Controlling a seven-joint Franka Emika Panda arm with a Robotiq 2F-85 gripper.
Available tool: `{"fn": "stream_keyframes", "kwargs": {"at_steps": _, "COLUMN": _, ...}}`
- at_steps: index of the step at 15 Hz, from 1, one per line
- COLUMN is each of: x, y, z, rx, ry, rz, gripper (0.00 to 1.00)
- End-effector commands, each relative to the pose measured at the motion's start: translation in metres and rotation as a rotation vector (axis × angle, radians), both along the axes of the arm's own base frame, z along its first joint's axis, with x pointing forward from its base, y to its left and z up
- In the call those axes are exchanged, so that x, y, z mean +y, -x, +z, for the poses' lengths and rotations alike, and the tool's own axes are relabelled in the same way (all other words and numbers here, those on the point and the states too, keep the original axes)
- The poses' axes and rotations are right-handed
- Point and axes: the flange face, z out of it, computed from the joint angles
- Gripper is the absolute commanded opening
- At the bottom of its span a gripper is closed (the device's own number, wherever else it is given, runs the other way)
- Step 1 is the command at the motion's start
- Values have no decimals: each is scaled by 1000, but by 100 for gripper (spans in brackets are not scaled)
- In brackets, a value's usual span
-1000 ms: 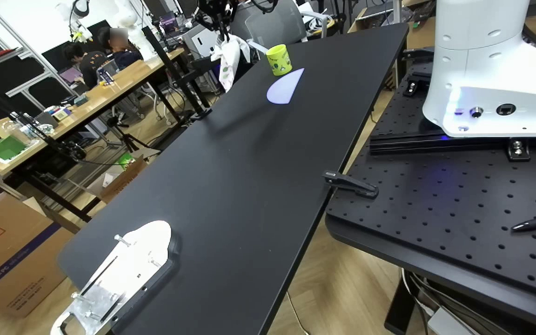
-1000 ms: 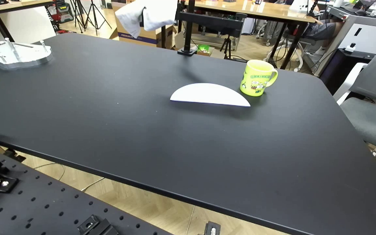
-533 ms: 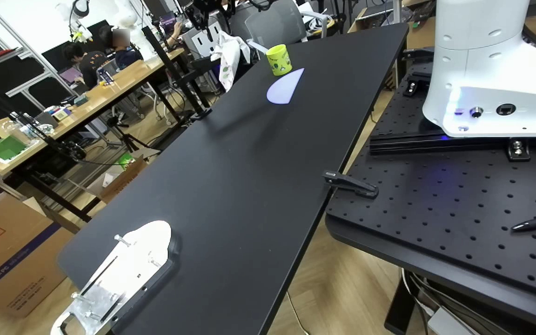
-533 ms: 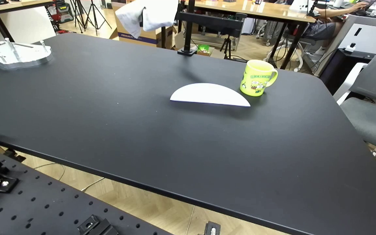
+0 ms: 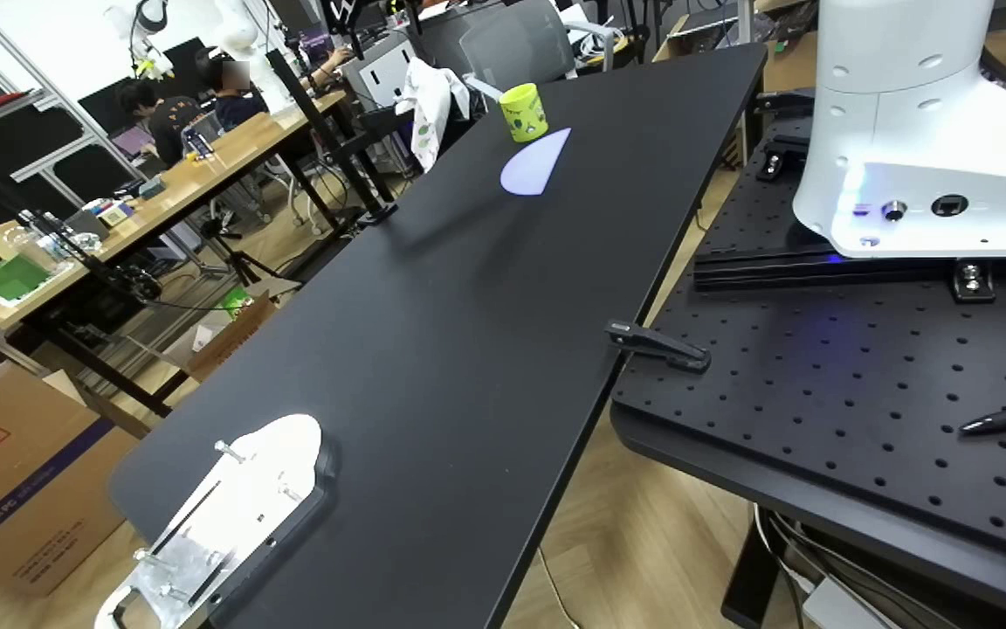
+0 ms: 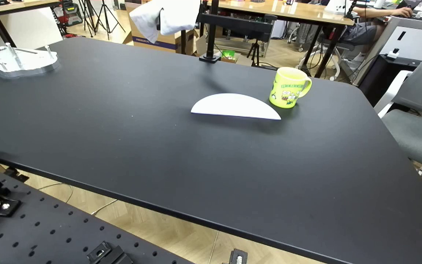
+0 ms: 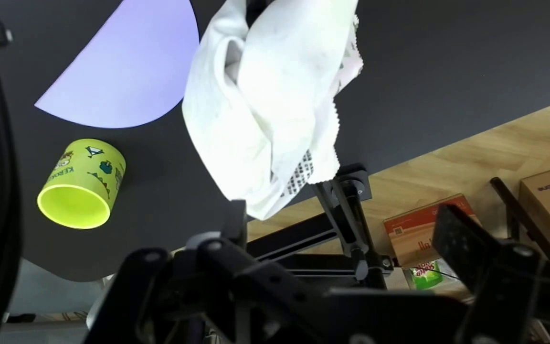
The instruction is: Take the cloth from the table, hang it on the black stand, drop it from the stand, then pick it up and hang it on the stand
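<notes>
A white cloth (image 7: 275,100) with a printed patch hangs in folds from an arm of the black stand (image 7: 358,220). It shows in both exterior views, as the draped cloth (image 5: 429,109) beside the upright pole (image 6: 212,35); its top is cut off in one of them. My gripper (image 7: 344,227) stands open in the wrist view, its fingers wide apart with no cloth between them. The cloth's lower corner lies close to the left finger in that picture; whether they touch I cannot tell. In an exterior view the gripper (image 5: 385,33) is at the top edge, above and left of the cloth.
On the dark table (image 6: 159,154) stand a yellow-green mug (image 6: 288,88) and a pale half-disc (image 6: 234,105) beside it. A white pegged plate (image 6: 17,60) lies at the far end. A grey chair (image 5: 516,44) and cardboard boxes (image 5: 27,480) are beyond the table edges.
My gripper has opened and let go of the cloth, then moved up and left away from it in an exterior view. The cloth stays hanging on the stand.
</notes>
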Motion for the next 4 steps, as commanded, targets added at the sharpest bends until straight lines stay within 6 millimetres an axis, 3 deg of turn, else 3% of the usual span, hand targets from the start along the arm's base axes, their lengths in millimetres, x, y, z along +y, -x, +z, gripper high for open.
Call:
{"fn": "stream_keyframes", "kwargs": {"at_steps": 1, "x": 3, "y": 1, "z": 2, "rx": 3, "ry": 2, "rz": 6, "gripper": 100}}
{"fn": "stream_keyframes", "kwargs": {"at_steps": 4, "x": 6, "y": 2, "z": 4, "rx": 1, "ry": 3, "rz": 12, "gripper": 100}}
